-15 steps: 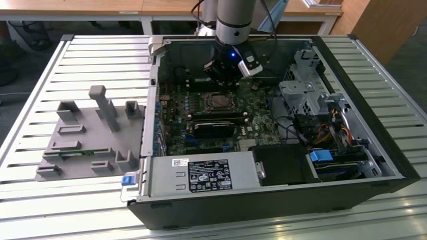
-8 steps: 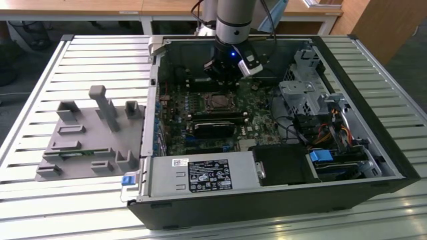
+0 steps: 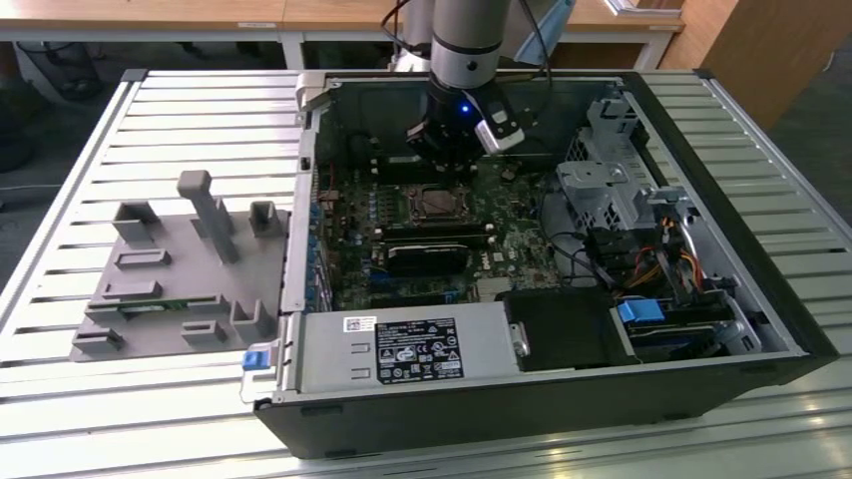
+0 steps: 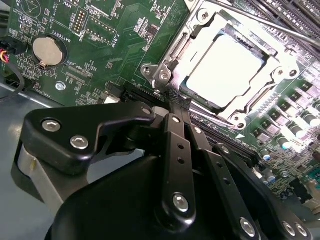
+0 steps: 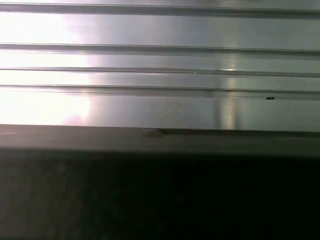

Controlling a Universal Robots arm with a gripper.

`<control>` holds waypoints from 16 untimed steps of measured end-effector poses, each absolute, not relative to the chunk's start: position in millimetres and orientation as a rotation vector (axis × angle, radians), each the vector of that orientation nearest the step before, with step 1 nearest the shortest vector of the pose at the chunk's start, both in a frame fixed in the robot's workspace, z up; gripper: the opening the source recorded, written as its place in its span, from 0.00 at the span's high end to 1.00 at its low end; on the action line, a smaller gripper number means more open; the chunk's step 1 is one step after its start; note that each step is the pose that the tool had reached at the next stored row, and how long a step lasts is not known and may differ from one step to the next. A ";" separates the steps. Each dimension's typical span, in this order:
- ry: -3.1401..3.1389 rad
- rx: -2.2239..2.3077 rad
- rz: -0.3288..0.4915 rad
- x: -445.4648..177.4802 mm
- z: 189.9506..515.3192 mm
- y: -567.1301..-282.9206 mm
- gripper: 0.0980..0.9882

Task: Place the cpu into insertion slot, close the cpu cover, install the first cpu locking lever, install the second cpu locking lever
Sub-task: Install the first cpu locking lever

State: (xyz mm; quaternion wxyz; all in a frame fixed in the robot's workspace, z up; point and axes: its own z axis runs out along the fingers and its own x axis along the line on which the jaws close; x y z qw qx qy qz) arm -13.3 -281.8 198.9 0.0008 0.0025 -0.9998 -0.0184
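The cpu lies flat in the insertion slot on the green motherboard, its silvery face glaring. The cpu cover is down around it as a metal frame. A thin lever rod runs along one side of the frame. My gripper is shut, its black fingers meeting at the socket's corner bracket. I cannot tell whether anything is pinched between the tips. In the exterior view the gripper hangs just beyond the socket's far edge.
Black memory sticks lie just in front of the socket. A power supply, drive cage and cables crowd the open case. A grey fixture tray sits on the slatted table. A coin battery is near the fingers.
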 end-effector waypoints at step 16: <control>-3.140 0.008 -0.048 -13.3 199.9 -281.8 0.99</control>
